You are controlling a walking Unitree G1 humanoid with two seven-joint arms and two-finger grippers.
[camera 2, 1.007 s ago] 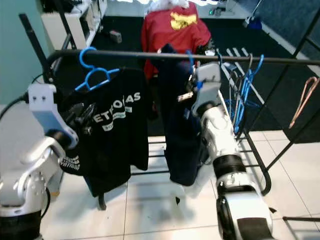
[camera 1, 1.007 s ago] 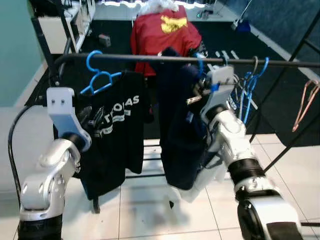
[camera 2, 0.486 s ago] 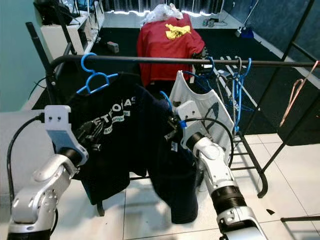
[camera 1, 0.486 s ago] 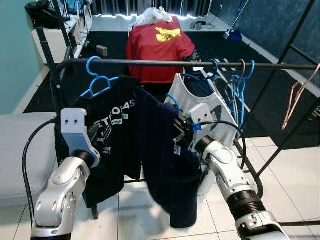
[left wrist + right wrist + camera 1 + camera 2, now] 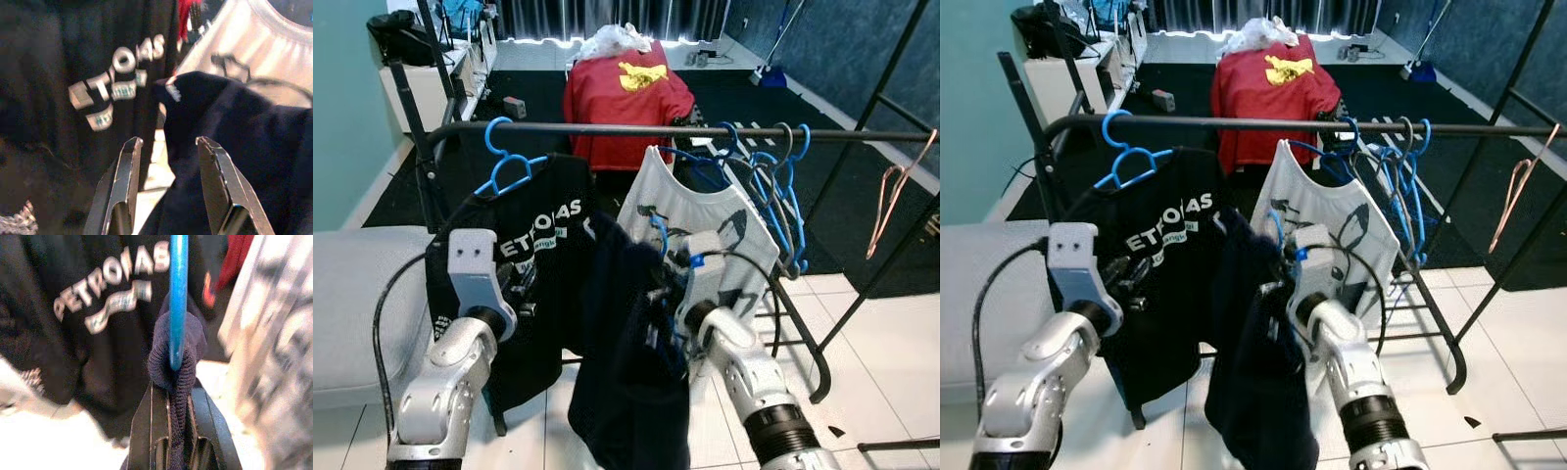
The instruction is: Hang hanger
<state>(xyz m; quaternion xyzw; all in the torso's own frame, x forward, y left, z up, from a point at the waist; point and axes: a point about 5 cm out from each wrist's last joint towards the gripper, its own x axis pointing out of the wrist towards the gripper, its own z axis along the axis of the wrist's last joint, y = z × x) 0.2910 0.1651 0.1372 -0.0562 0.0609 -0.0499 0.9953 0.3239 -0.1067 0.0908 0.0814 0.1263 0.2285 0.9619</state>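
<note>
Below the black clothes rail (image 5: 636, 127), where a black printed T-shirt (image 5: 533, 264) and a white shirt (image 5: 700, 220) hang, a dark navy garment (image 5: 631, 362) droops between the arms. Its collar sits on a blue hanger (image 5: 178, 298), well under the rail. The right gripper (image 5: 172, 406) is clamped on that collar and hanger; the left gripper (image 5: 166, 147) is spread, touching nothing.

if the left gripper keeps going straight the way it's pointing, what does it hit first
Most likely the dark navy shirt, hanging just beyond the open left gripper. The black printed shirt hangs farther off, though depth is hard to judge.
</note>
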